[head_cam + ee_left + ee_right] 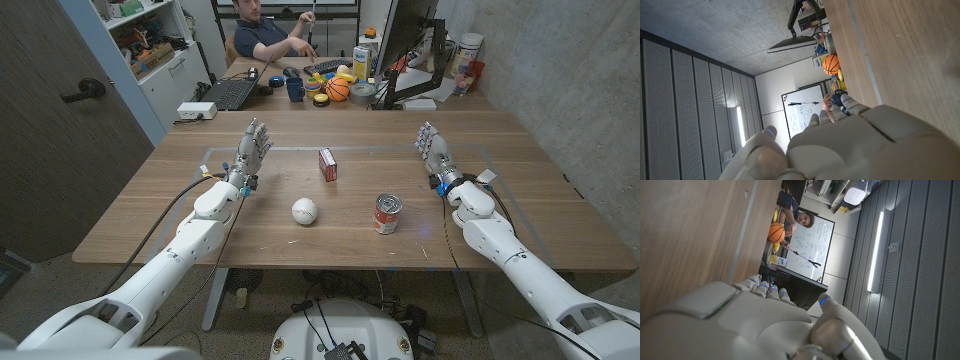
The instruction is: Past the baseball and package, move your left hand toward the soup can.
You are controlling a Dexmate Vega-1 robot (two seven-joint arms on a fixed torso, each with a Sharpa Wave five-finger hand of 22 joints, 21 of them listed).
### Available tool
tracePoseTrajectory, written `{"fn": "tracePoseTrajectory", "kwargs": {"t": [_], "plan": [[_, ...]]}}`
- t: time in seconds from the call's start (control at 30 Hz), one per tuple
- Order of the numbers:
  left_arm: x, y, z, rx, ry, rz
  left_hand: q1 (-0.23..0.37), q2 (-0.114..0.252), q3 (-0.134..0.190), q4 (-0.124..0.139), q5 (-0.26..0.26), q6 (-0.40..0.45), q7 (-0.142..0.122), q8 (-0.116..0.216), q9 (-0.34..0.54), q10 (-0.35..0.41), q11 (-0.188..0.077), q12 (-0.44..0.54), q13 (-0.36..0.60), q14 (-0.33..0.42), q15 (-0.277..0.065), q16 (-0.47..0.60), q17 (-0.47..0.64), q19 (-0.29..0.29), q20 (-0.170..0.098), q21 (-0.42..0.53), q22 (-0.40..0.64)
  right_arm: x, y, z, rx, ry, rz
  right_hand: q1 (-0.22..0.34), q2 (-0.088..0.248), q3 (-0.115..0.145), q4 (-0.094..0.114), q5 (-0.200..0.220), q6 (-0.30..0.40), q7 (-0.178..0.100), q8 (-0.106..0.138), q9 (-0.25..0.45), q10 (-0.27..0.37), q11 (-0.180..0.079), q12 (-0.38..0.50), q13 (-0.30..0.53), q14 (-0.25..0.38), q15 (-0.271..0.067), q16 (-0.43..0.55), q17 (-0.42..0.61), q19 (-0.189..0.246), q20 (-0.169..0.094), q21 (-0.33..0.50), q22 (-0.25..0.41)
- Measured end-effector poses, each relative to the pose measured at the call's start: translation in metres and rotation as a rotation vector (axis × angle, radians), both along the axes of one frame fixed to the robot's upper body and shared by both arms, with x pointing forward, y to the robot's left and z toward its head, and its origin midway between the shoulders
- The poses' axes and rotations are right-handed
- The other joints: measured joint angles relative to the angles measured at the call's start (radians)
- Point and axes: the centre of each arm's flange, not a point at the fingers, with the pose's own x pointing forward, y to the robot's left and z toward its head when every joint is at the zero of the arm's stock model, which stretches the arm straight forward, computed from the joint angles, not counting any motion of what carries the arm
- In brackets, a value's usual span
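A white baseball (304, 211) lies near the middle of the wooden table (160, 215). Behind it stands a small red package (327, 163). To the right of the ball stands a soup can (387, 214) with a red label. My left hand (249, 154) is at the table's left side, fingers apart and holding nothing, well left of the package and ball. My right hand (435, 152) is at the right side, also open and holding nothing, behind and right of the can. The palms of both hands show in the wrist views, the left hand (850, 145) and the right hand (740, 322).
Behind the table stands a second desk with a laptop (228, 94), a small basketball (337, 89), bottles and a monitor (405, 40). A person (262, 38) sits behind it. A white cabinet (60, 110) stands at the left.
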Motion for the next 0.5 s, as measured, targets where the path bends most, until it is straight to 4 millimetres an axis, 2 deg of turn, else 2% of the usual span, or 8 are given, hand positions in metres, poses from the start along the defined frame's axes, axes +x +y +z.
{"fn": "tracePoseTrajectory", "kwargs": {"t": [0.17,0.23,0.3,0.37,0.4,0.43,0.5], "plan": [[0.001,0.0,0.001,-0.003,-0.006,-0.005,0.0,0.0,0.0,0.0,0.0,-0.002,-0.002,0.002,0.0,0.0,0.0,0.003,0.0,0.0,0.0,0.002,0.0,0.001,0.001,0.004,0.0,-0.001,0.0,0.003,0.003,-0.013,-0.003,0.0,0.0,0.0,0.0,0.0,0.0,0.0,0.0,0.0,0.0,0.0,0.0,0.0,0.0,0.0,0.0,0.0,0.0,0.0,0.0,0.0],[0.002,-0.001,0.001,-0.005,-0.01,-0.005,0.0,0.0,0.0,0.0,0.0,-0.007,-0.024,0.019,0.0,-0.006,-0.007,0.018,0.0,-0.003,-0.006,0.019,-0.002,0.033,0.045,0.018,-0.001,-0.001,0.001,0.003,-0.011,-0.013,-0.002,0.0,0.0,0.0,0.0,0.0,0.0,0.0,0.0,0.0,0.0,0.0,0.0,0.0,0.0,0.0,0.0,0.0,0.0,0.0,0.0,0.0],[0.002,-0.003,0.002,-0.008,-0.017,-0.003,0.001,0.001,0.002,-0.002,0.0,-0.006,-0.055,0.033,0.0,0.0,-0.029,0.03,0.0,0.045,-0.011,0.035,-0.004,0.084,0.105,0.035,-0.003,0.0,0.003,0.002,-0.035,-0.009,-0.002,0.0,0.0,0.0,0.0,0.0,0.0,0.0,0.0,0.0,0.0,0.0,0.0,0.0,0.0,0.0,0.0,0.0,0.0,0.0,0.0,0.0],[0.004,-0.004,0.0,-0.016,-0.012,-0.002,0.007,0.007,0.006,-0.006,0.0,0.001,-0.083,0.038,0.0,0.029,-0.043,0.03,0.0,0.082,-0.014,0.041,-0.008,0.113,0.133,0.041,-0.007,0.0,0.007,-0.001,-0.088,-0.002,0.006,0.0,0.0,0.0,0.0,0.0,0.0,0.0,0.0,0.0,0.0,0.0,0.0,0.0,0.0,0.0,0.0,0.0,0.0,0.0,0.0,0.0],[0.0,-0.002,0.006,-0.008,-0.06,0.041,0.008,0.008,0.007,-0.007,0.0,0.01,-0.093,0.038,0.0,0.043,-0.045,0.03,0.0,0.094,-0.018,0.041,-0.008,0.119,0.133,0.041,-0.008,0.001,0.01,-0.002,-0.118,0.003,0.009,0.0,0.0,0.0,0.0,0.0,0.0,0.0,0.0,0.0,0.0,0.0,0.0,0.0,0.0,0.0,0.0,0.0,0.0,0.0,0.0,0.0],[0.001,-0.002,0.006,-0.011,-0.06,0.041,0.013,0.012,0.01,-0.011,0.0,0.016,-0.102,0.038,0.0,0.048,-0.048,0.03,0.0,0.099,-0.02,0.041,-0.008,0.127,0.125,0.041,-0.007,0.0,-0.003,0.001,-0.004,-0.012,-0.012,0.0,0.0,0.0,0.0,0.0,0.0,0.0,0.0,0.0,0.0,0.0,0.0,0.0,0.0,0.0,0.0,0.0,0.0,0.0,0.0,0.0],[0.001,-0.002,0.009,-0.009,-0.076,0.055,0.022,0.013,0.005,-0.023,0.0,0.023,-0.114,0.038,0.0,0.054,-0.054,0.03,0.0,0.104,-0.019,0.041,-0.008,0.127,0.108,0.041,-0.012,0.0,-0.003,0.0,-0.012,-0.009,-0.013,0.0,0.0,0.0,0.0,0.0,0.0,0.0,0.0,0.0,0.0,0.0,0.0,0.0,0.0,0.0,0.0,0.0,0.0,0.0,0.0,0.0]]}}
